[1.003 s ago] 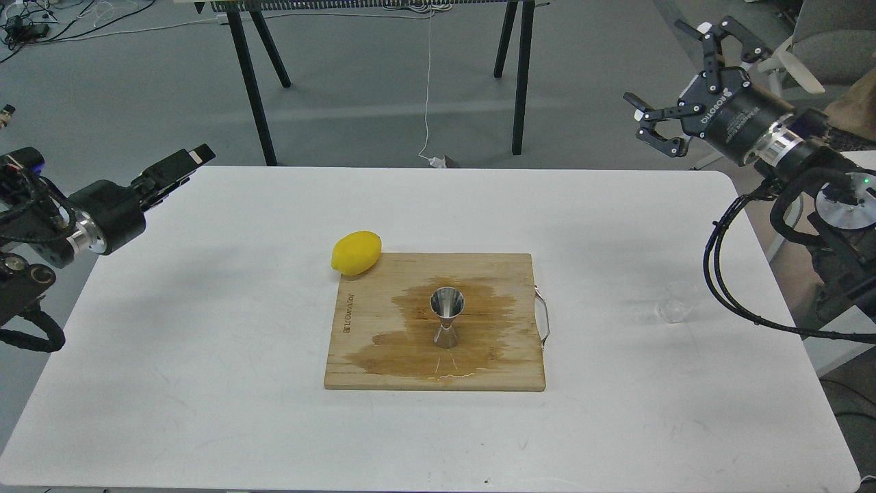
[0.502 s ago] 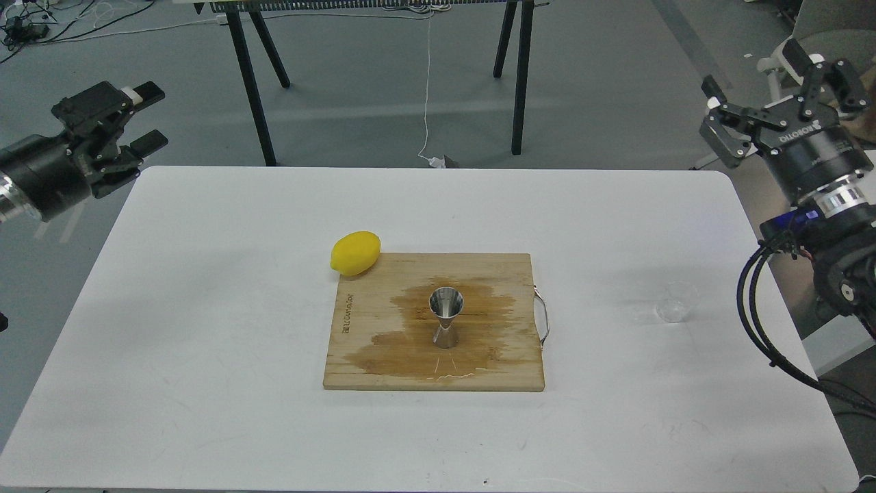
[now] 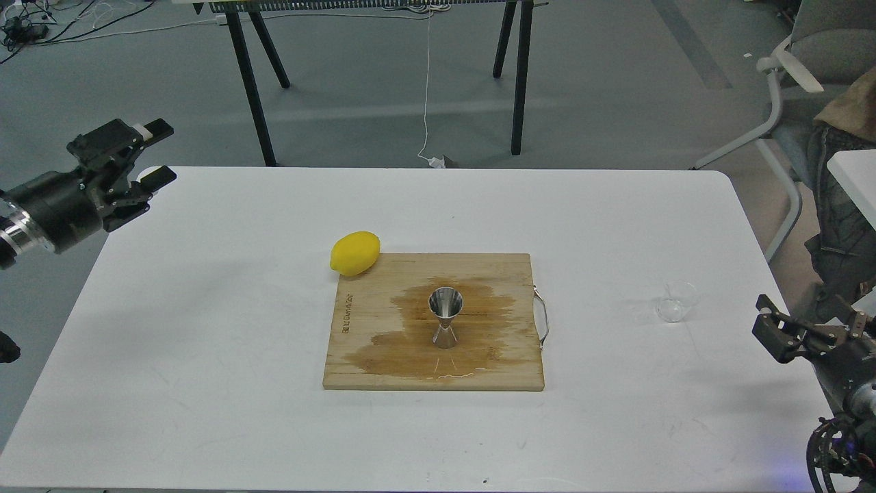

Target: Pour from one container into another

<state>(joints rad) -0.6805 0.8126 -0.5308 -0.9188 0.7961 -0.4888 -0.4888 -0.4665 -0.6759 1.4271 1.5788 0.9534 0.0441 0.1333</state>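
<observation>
The tiny clear glass cup [image 3: 675, 305] stands upright on the white table, right of the cutting board, and is barely visible. The steel hourglass jigger [image 3: 446, 317] stands upright in the middle of the wooden board [image 3: 363, 322], on a dark wet stain. My right gripper [image 3: 811, 327] is low at the table's right edge, open, a little right of and nearer than the glass cup, and apart from it. My left gripper [image 3: 159, 153] hovers open over the table's far left corner, holding nothing.
A yellow lemon [image 3: 355, 253] lies against the board's far left corner. The board has a metal handle [image 3: 544, 316] on its right side. Black table legs and cables stand behind the table, with a chair at the far right.
My right arm has dropped from high at the far right down to the table's right edge near the glass cup. The left gripper has risen slightly. Cup, jigger and lemon are unmoved.
</observation>
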